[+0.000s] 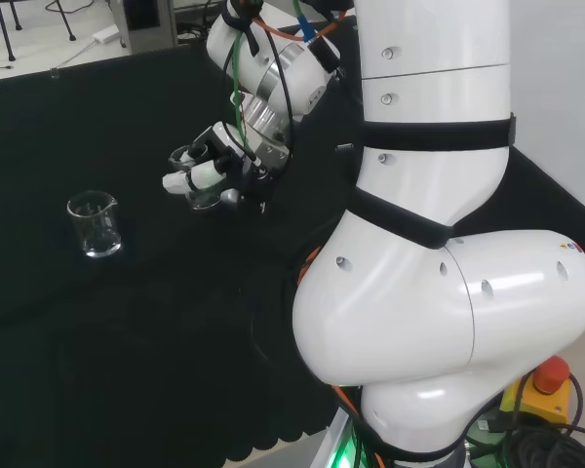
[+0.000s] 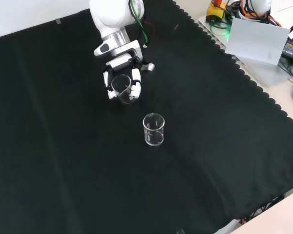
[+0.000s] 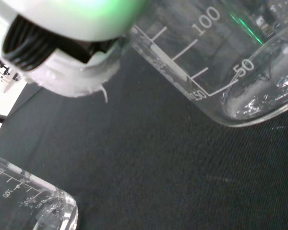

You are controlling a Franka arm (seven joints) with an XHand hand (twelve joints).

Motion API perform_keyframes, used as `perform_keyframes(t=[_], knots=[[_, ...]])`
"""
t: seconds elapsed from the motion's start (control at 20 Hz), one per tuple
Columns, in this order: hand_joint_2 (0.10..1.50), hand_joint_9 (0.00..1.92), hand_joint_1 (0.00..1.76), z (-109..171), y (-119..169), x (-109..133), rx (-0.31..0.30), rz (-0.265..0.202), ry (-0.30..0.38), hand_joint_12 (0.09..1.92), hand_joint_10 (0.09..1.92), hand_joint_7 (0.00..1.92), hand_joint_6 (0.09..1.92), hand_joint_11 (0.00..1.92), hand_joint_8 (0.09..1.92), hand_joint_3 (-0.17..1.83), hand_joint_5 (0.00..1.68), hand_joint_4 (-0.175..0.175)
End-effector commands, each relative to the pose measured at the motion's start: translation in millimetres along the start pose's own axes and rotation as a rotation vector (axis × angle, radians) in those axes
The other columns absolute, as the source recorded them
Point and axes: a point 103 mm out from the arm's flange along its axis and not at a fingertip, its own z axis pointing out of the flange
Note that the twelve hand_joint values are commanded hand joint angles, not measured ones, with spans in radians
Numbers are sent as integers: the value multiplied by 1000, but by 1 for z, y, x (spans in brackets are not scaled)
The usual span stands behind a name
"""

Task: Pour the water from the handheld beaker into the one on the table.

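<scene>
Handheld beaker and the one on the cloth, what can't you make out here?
- Water level in the handheld beaker: clear glass; the hand covers its sides in head and front views.
- Beaker on the cloth: contents unreadable; wrist view cuts it at the edge.
- Pouring lips: too small.

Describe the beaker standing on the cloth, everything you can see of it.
The beaker on the cloth is clear glass, a short cylinder with an open rim, a small pouring lip and printed scale marks on its wall. It stands upright on the black cloth, apart from everything else; nothing touches it. Whether it holds any water cannot be told. In the front view it sits below and right of the hand, which carries a second beaker.
</scene>
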Motion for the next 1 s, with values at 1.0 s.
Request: perform_keyframes(t=[1.0], knots=[[556,1517,1308,-15,1,-4,9,-21,12,801,87,1636,614,1250,87,746,1320,34]])
